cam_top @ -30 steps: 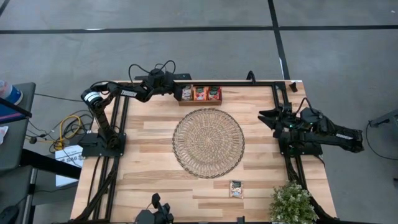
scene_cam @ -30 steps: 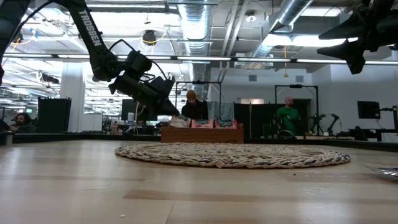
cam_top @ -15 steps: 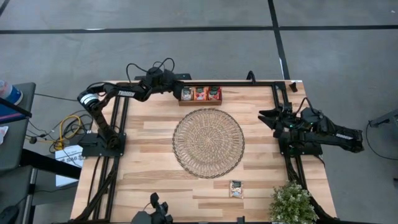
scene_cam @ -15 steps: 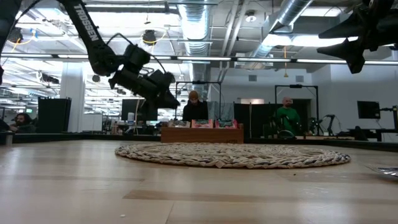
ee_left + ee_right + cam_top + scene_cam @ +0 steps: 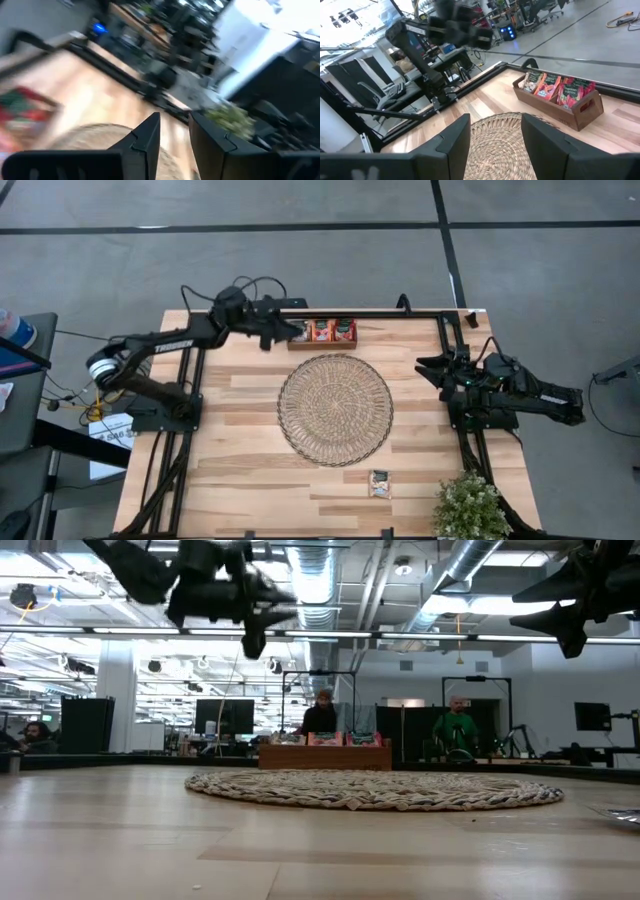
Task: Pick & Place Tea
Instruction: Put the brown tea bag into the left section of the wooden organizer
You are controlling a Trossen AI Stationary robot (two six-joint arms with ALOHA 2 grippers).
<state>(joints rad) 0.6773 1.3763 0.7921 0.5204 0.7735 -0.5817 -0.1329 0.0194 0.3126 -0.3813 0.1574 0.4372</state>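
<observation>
Left gripper — fingers narrowly apart, nothing between them — hangs high, just beside the wooden tray at the bench's far edge; a second ago it sat lower at the tray's end. Tea sachets fill the tray; one sachet lies near the front edge. Mat bare — placing not done. Right gripper waits part open at the right edge.

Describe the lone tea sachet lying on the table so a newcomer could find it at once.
Start at the large round woven mat in the middle of the wooden table. Go from its near edge toward the potted plant at the table's corner; the tea sachet lies flat on bare wood between them. Unlike the sachets standing packed in the wooden tray at the far edge, it lies alone.
</observation>
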